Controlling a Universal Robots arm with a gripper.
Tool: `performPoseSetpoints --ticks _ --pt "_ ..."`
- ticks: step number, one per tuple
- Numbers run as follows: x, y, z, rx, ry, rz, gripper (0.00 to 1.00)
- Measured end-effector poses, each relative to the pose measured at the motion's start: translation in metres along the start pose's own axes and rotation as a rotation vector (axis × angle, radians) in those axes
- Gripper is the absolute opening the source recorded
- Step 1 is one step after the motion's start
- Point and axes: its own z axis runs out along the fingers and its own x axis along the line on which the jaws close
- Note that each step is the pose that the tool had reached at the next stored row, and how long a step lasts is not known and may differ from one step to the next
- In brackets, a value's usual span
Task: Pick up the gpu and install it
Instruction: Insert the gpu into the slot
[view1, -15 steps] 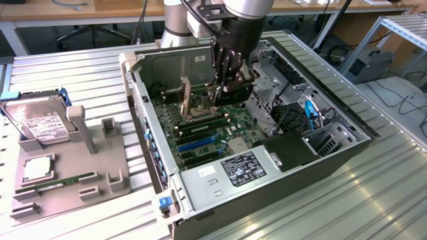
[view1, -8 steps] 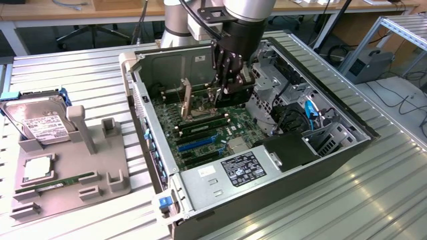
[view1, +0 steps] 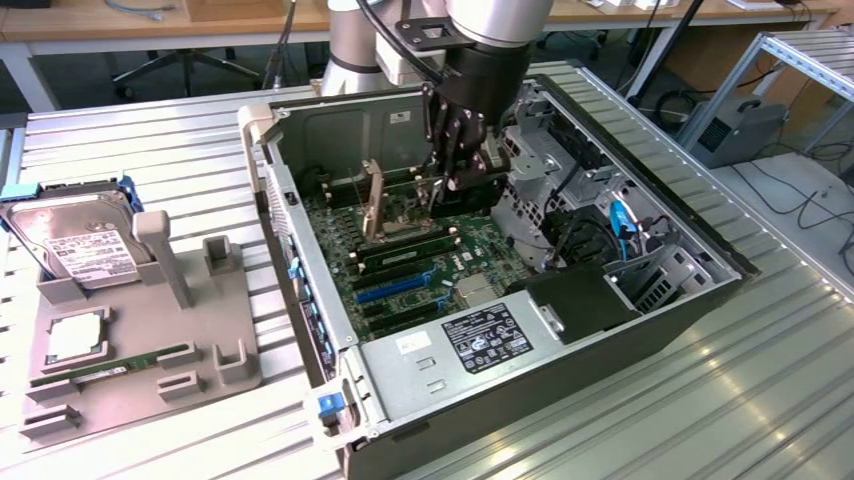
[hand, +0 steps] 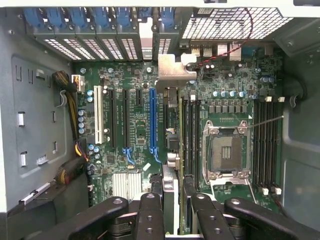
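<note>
The gpu (hand: 171, 150) stands edge-on between the gripper (hand: 172, 200) fingers, inside the open computer case (view1: 694, 300). The gripper pinches the card along its upper edge, with the fingers closed against both faces. The silver end bracket (hand: 172, 72) points toward the row of rear slot covers (hand: 100, 47).

Progress, as judged from the pictures: pick-up is complete, since the card is off the worktop (view1: 160, 130) and held above the motherboard (hand: 125, 120). Installation is not finished. In the wrist view the card sits just beside the blue expansion slot (hand: 152, 120), between it and the memory slots (hand: 190, 130). Whether the card edge already touches a slot cannot be determined.

The wrist view shows the alignment of the card against the slots, the empty processor socket (hand: 225, 150) and the bracket position. The exterior view shows the arm reaching down into the case, plus the grey parts holder (view1: 134, 370) on the worktop. That holder carries a hard drive (view1: 80, 240) and a green memory stick (view1: 114, 368), both well apart from the case.
</note>
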Motion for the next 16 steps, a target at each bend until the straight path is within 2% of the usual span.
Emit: performPoseSetpoints --ticks 16 --pt "0.0051 0.0000 0.0040 -0.0001 0.0001 0.000 0.27"
